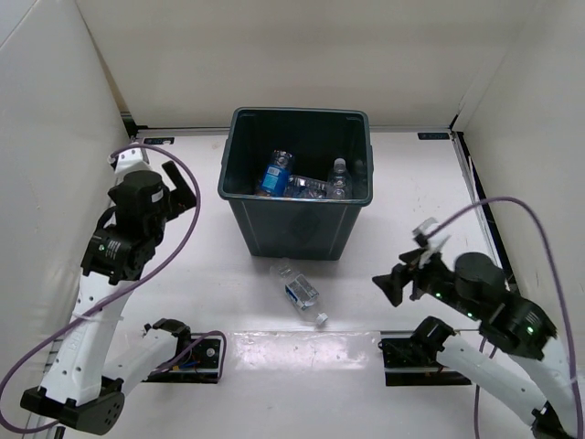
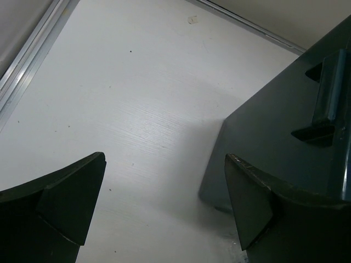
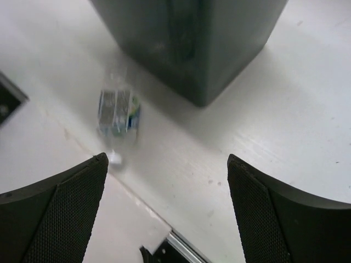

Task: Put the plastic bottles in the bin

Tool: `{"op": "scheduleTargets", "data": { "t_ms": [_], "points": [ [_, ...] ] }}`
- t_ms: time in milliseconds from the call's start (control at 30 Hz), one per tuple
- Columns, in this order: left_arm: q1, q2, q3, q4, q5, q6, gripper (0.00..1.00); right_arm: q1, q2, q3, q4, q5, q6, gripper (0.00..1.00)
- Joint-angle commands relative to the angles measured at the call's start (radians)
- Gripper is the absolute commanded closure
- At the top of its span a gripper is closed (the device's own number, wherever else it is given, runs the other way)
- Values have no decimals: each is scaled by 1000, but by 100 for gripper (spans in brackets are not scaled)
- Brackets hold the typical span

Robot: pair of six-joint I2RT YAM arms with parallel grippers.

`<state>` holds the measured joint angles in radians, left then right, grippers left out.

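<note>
The dark grey-green bin [image 1: 297,229] stands at the middle back of the table. Three plastic bottles lie inside it: one with a blue label [image 1: 274,172], one lying flat [image 1: 311,187] and a clear one [image 1: 339,176]. Another small clear bottle [image 1: 301,292] with a blue label and a white cap lies on the table just in front of the bin. My left gripper [image 1: 180,189] hangs open to the left of the bin [image 2: 285,137], empty. My right gripper [image 1: 408,266] is open and empty, to the right of the loose bottle [image 3: 118,111] and the bin [image 3: 192,38].
White walls close in the table on the left, back and right. A metal rail [image 2: 33,49] runs along the left wall's foot. The two black arm base plates [image 1: 187,358] [image 1: 425,361] sit at the near edge.
</note>
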<state>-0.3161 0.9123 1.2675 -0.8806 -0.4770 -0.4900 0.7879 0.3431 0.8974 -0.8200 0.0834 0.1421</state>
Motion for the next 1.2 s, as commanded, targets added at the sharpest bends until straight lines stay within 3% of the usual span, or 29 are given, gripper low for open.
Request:
{"op": "scheduleTargets", "data": {
  "t_ms": [0, 33, 67, 100, 200, 300, 367, 400, 533, 833, 1033, 1167],
  "points": [
    [2, -12, -25, -32, -5, -21, 0, 72, 91, -28, 34, 32, -91, 10],
    [3, -16, -28, -37, 1, -27, 0, 124, 109, -37, 73, 26, -296, 10],
    [3, -18, -31, -43, 2, -32, 0, 192, 185, -34, 94, 80, -186, 10],
    [3, -24, -37, -47, 2, -36, 0, 229, 213, -37, 107, 105, -199, 10],
    [2, -29, -40, -63, -3, -41, 0, 541, 347, -66, 192, 271, -213, 10],
    [5, -43, -48, -66, -21, -30, 0, 631, 488, -81, 269, 407, -188, 10],
    [5, -55, -54, -69, -31, -15, 0, 578, 537, -66, 255, 342, -206, 10],
    [6, -58, -71, -67, -35, -9, 0, 459, 546, -78, 265, 138, -231, 10],
    [5, -75, -123, -67, -52, 1, 0, 340, 542, -141, 386, -45, -200, 10],
    [5, -85, -154, -130, -64, 39, 0, 485, 831, -95, 487, -111, -211, 10],
    [-31, -81, -169, -139, -74, 44, 0, 448, 1110, 6, 527, -146, -150, 10],
    [-51, -72, -175, -135, -37, 37, 0, 444, 1183, 58, 538, -137, -116, 10]
  ]
}}
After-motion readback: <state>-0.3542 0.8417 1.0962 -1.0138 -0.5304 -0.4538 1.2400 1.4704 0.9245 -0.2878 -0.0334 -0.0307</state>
